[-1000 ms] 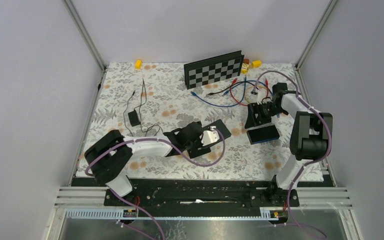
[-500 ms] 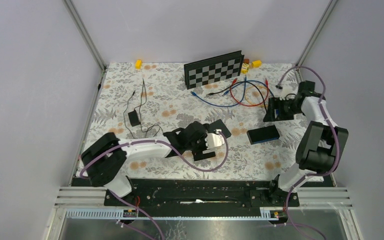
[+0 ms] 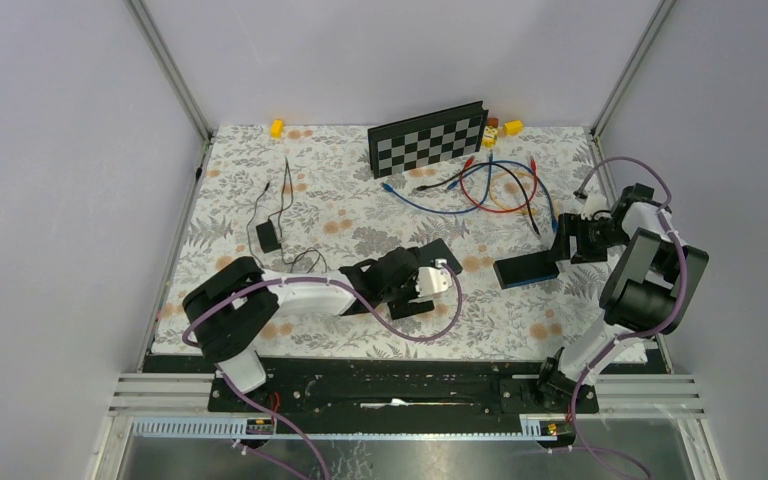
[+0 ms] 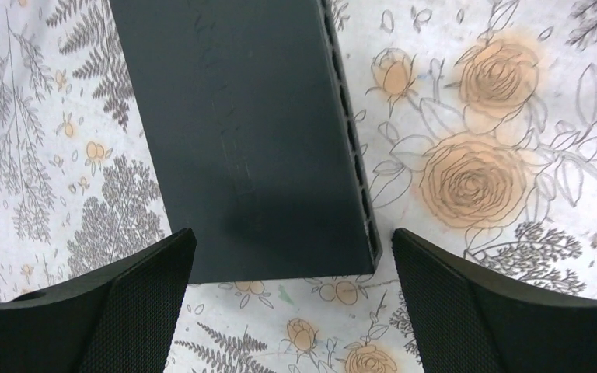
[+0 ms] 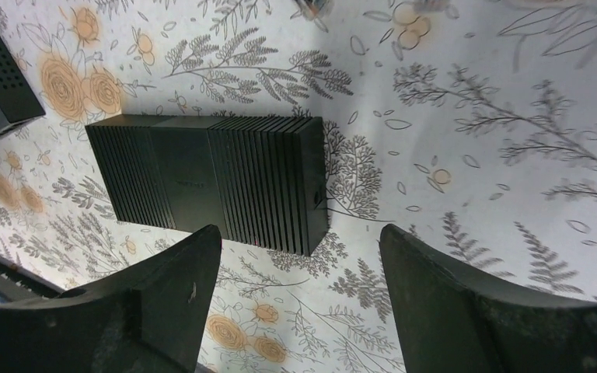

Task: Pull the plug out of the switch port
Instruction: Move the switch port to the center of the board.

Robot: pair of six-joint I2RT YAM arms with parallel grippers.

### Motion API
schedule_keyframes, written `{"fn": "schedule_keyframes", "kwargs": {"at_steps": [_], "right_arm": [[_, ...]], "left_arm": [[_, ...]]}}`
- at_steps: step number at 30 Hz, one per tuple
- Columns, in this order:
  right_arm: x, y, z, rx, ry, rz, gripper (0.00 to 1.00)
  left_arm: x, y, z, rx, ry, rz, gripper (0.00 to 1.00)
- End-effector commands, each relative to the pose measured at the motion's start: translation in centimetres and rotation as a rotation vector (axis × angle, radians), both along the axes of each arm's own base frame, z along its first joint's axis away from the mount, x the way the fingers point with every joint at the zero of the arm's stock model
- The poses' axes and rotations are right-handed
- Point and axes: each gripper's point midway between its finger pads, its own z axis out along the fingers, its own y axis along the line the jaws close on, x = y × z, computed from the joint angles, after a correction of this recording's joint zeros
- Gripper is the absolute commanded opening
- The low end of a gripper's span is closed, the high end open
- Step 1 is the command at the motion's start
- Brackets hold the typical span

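The switch (image 4: 249, 132) is a flat black box on the flowered mat, with small vent holes along its right edge. No plug shows on the sides I can see. My left gripper (image 4: 291, 287) is open, its fingertips either side of the switch's near end without touching it. From above, the left gripper (image 3: 422, 275) hangs over the switch (image 3: 440, 250) at mid-table. My right gripper (image 5: 299, 287) is open and empty, just short of a ribbed black box (image 5: 210, 183). From above, the right gripper (image 3: 565, 244) is right of that box (image 3: 525, 270).
Loose blue, red, yellow and black cables (image 3: 490, 185) lie at the back right. A folded chessboard (image 3: 428, 138) stands behind them, with small yellow blocks (image 3: 512, 127) beside it. A small black adapter with thin wires (image 3: 268, 237) lies at the left.
My right arm has swung from over the cables out to the right and come down beside the ribbed box. The left gripper has crept slightly right over the switch.
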Motion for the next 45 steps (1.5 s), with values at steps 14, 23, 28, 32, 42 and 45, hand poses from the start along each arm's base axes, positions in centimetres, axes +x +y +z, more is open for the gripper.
{"fn": "schedule_keyframes", "kwargs": {"at_steps": [14,23,28,32,42,45], "right_arm": [[-2.4,4.5,-1.3,0.226,0.037,0.059,0.78],[-2.7,4.3,-2.2,0.211,0.050,0.047,0.78],[-2.8,4.8,-2.8,0.248,0.065,0.047,0.78],[-3.0,5.2,-3.0,0.274,0.076,0.047,0.78],[-3.3,5.9,-2.0,0.297,0.056,0.060,0.78],[-3.6,6.4,-2.1,0.306,0.058,0.071,0.78]], "left_arm": [[1.7,5.1,2.9,-0.120,-0.022,0.117,0.99],[-2.7,0.3,5.0,-0.175,0.013,-0.107,0.99],[-1.2,-2.1,4.1,-0.099,-0.005,-0.068,0.99],[1.3,-1.7,2.2,-0.006,-0.076,-0.004,0.98],[4.6,3.6,1.3,0.037,-0.092,0.119,0.96],[5.3,5.6,1.4,0.029,-0.087,0.155,0.96]]}}
